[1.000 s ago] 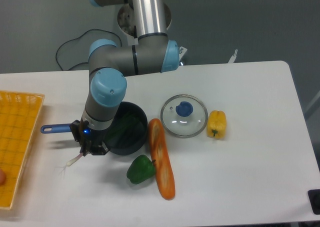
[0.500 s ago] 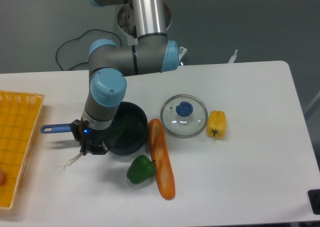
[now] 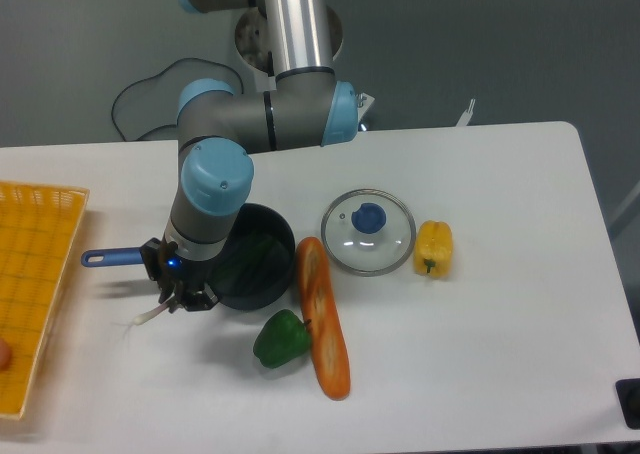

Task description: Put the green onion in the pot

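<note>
We see the gripper (image 3: 183,296) low over the table (image 3: 480,354), at the left edge of the pot (image 3: 252,269). The arm's wrist covers much of the pot's left side. The green onion (image 3: 150,316) is pinched between the fingers: its white bulb end and thin roots stick out to the lower left of the gripper, just above the table. The dark green leaves seem to run up and right into the pot, where we can make out faint green streaks against the black inside, though the arm hides the part in between. So the onion lies partly over the pot rim, with its white end still outside.

The pot's blue handle (image 3: 112,258) points left, toward a yellow basket (image 3: 35,274) at the left edge of the table. Just right of the pot lies a long bread loaf (image 3: 322,319), running from the pot's rim down toward the front of the table. A green pepper (image 3: 281,339) sits below the pot, touching the loaf's left side. A glass lid (image 3: 368,231) with a blue knob lies flat to the right of the pot, near the loaf's top end. A yellow pepper (image 3: 433,248) sits just beside the lid on its right.
</note>
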Tool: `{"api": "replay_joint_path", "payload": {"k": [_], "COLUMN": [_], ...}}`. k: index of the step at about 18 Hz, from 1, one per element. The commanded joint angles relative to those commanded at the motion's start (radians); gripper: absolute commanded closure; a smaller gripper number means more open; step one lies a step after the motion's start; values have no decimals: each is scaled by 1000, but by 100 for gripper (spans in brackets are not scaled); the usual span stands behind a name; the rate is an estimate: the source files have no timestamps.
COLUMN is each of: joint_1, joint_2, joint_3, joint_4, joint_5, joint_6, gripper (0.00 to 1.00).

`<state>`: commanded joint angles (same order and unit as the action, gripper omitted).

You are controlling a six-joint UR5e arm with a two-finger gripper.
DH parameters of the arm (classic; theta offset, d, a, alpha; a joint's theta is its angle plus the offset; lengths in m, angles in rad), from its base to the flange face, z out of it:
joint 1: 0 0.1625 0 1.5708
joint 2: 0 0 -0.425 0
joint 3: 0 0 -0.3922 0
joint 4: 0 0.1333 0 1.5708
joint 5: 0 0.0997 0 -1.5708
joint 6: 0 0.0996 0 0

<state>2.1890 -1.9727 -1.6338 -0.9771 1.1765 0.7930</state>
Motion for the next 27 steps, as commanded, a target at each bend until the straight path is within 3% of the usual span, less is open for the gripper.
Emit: {"api": "replay_joint_path", "payload": {"k": [7, 11, 15, 21, 24, 27], "joint_1": [5, 11, 14, 40, 73, 139], "joint_2": [3, 17, 26, 44, 51, 60], "joint_3": [23, 60, 69, 69, 68, 68], "joint_4": [0, -2, -6, -75, -116, -202], "joint_5": [12, 144, 183, 331, 348, 393], "joint_6": [5, 11, 47, 233, 299, 408], "gripper": [0, 0, 0, 0, 0, 0]}}
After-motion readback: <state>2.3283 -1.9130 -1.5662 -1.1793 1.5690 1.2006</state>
